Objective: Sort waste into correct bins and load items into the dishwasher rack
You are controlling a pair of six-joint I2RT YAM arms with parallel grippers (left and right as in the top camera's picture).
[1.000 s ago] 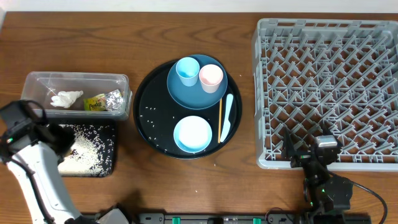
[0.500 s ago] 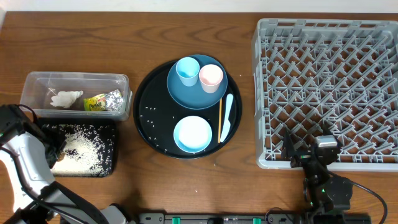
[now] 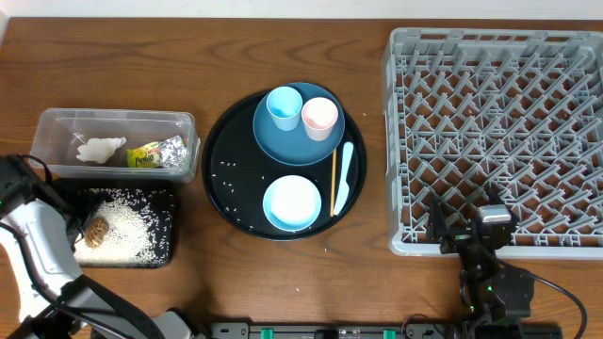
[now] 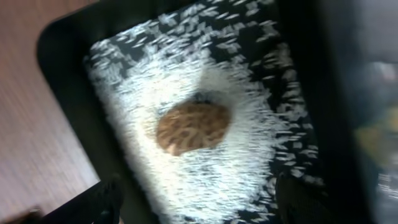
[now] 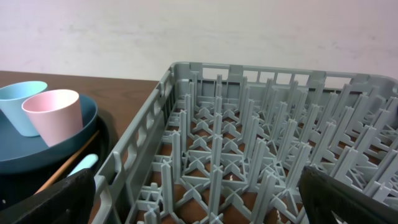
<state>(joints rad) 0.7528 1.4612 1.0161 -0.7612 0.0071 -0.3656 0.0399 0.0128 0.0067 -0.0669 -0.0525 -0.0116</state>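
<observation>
The brown food piece [image 3: 95,226] lies on white rice [image 3: 132,231] in the shallow black tray [image 3: 171,200]. It also shows in the left wrist view [image 4: 193,127]. My left gripper [image 3: 72,224] hovers open and empty at the tray's left end [image 4: 202,199]. The clear tub [image 3: 115,119] holds the tissue [image 3: 101,149], yellow wrapper [image 3: 143,156] and foil [image 3: 173,150]. The dark-blue plate [image 3: 311,146] carries the light-blue cup [image 3: 283,106] and pink cup [image 3: 319,117]. My right gripper [image 3: 468,237] is open [image 5: 205,205] at the front edge of the grey rack [image 3: 499,132].
The round black tray [image 3: 226,141] holds the plate, the pale-blue bowl [image 3: 292,202], the light-blue spoon [image 3: 344,179], the chopstick [image 3: 334,179] and scattered rice grains [image 3: 226,171]. The rack's pegs [image 5: 249,143] fill the right wrist view, with the pink cup [image 5: 56,115] at left.
My left gripper has opened wider at the black tray's left end. The brown food piece now lies uncovered on the rice. The right arm has not moved.
</observation>
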